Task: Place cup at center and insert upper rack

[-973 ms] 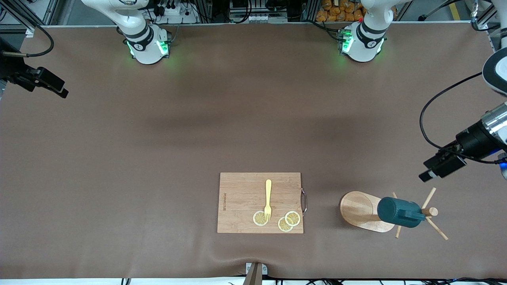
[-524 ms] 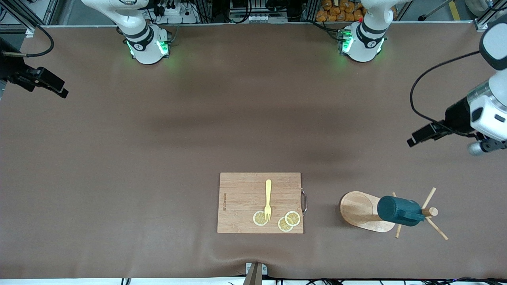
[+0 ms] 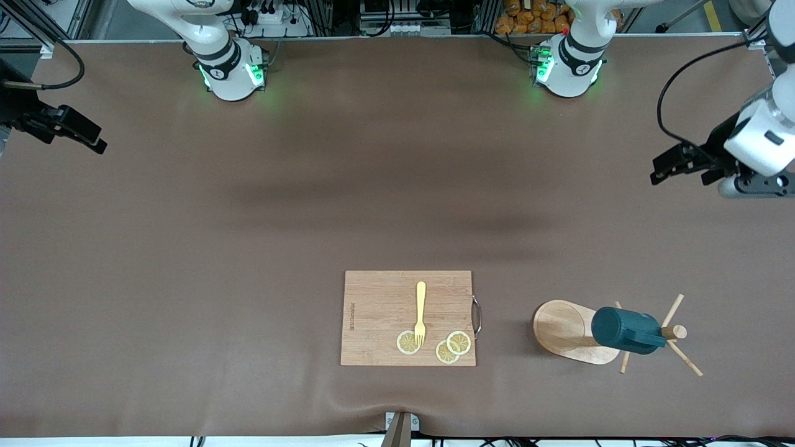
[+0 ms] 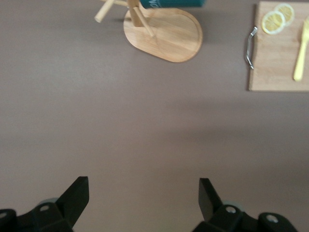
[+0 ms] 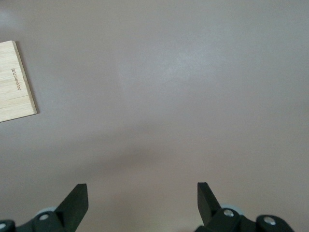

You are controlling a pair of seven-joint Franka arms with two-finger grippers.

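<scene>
The upper rack point(image 3: 562, 329), a light wooden mug tree with a rounded base, stands near the front camera toward the left arm's end of the table. The dark teal cup point(image 3: 624, 332) hangs on one of its pegs. In the left wrist view the rack's base point(image 4: 164, 31) shows with the cup point(image 4: 174, 2) cut off at the frame's edge. My left gripper point(image 3: 677, 166) point(image 4: 143, 186) is open and empty, up over the table's left-arm end, well apart from the rack. My right gripper point(image 3: 93, 138) point(image 5: 142, 191) waits open and empty over the right arm's end.
A rectangular wooden cutting board point(image 3: 372, 318) point(image 4: 277, 63) lies beside the rack, toward the table's middle. A yellow fork point(image 3: 420, 313) and three lemon slices point(image 3: 452, 346) lie on the board. Its corner point(image 5: 14, 82) shows in the right wrist view. Brown mat covers the table.
My left arm has swung away from the spot beside the rack, toward the robots' bases, still open. The right arm, rack and cup have not moved.
</scene>
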